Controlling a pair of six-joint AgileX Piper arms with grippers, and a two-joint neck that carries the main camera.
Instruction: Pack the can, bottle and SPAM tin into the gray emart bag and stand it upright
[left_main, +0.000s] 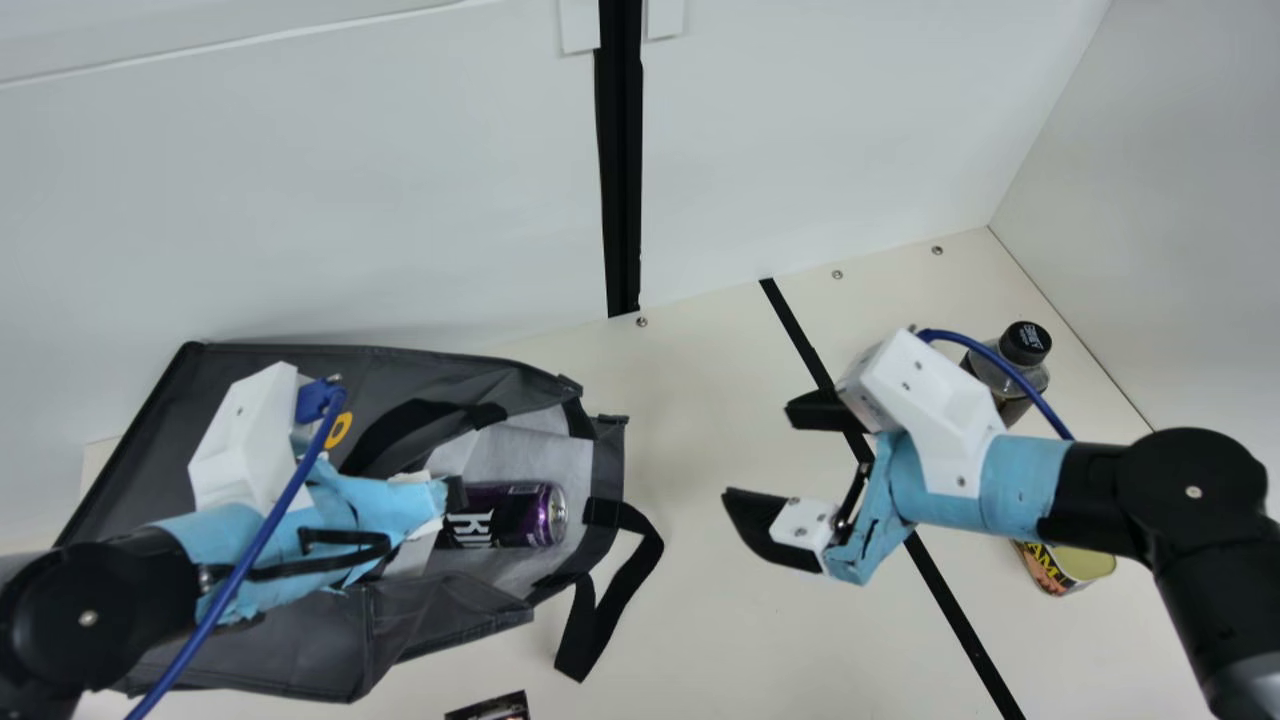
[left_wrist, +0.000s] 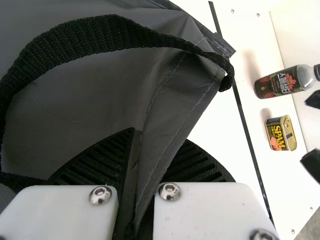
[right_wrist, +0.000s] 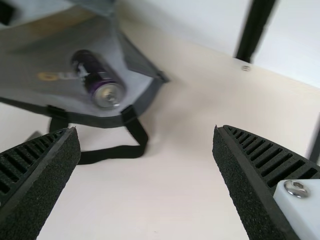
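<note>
The gray emart bag (left_main: 310, 640) lies on its side at the left, its mouth facing right. Inside the mouth rests the purple can (left_main: 510, 515), seen also as a can (right_wrist: 97, 80) in the right wrist view. My left gripper (left_main: 453, 495) is at the mouth; in its wrist view the left gripper (left_wrist: 160, 139) is shut on a fold of bag fabric (left_wrist: 167, 110). My right gripper (left_main: 758, 452) stands open over the table between bag and bottle; the right gripper (right_wrist: 146, 129) holds nothing. Behind that arm are the bottle (left_main: 1000, 380) and SPAM tin (left_main: 1065, 568), partly hidden.
A black strap (left_main: 590, 635) loops from the bag's mouth onto the table. White walls (left_main: 400, 200) stand behind and at the right. A black tape line (left_main: 960, 610) crosses the table (left_main: 690, 600). A dark printed piece (left_main: 490, 708) lies at the near edge.
</note>
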